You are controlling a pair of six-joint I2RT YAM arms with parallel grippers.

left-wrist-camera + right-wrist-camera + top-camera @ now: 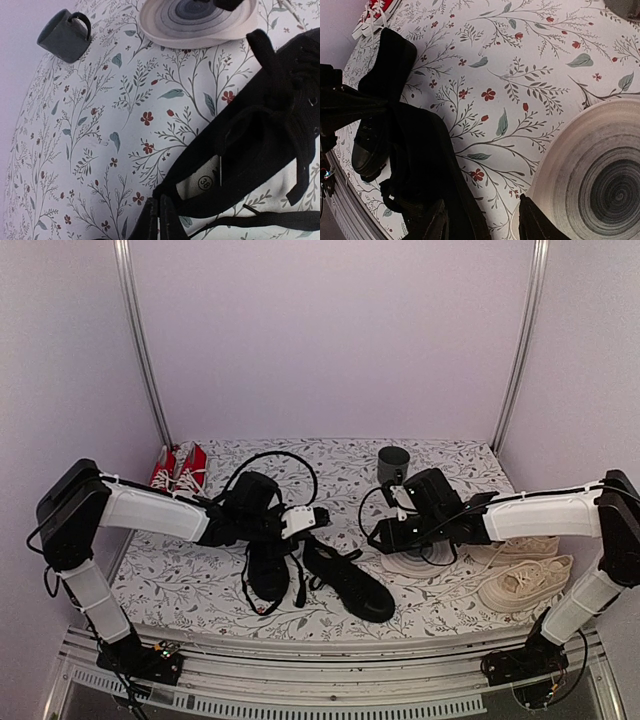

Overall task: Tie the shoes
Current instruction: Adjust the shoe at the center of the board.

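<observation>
Fingers of the left gripper (159, 220) are pressed tight together, with nothing seen between them. Just past their tips lies one black low-top lace-up sneaker (260, 145), open side up, with a round size mark inside. A thin black lace (265, 220) runs flat along the flowery white tabletop (90, 150) right beside the tips; I cannot tell if it is pinched. Farther out from this gripper sits a round plate with grey rings (195, 22), and off to one side of it a dark grey mug (65, 36) standing upright.

The right gripper (480, 220) has its fingers apart, holding nothing. One finger is beside the edge of the ringed plate, the other is beside that same black sneaker. Far beyond that shoe are small red-and-white sneakers (375, 15) at the tabletop's edge.

From above, both black shoes lie side by side between the two grippers, one right under the left gripper, one in the gap. A cream pair of sneakers (525, 575) rests behind the right gripper, under its arm.
</observation>
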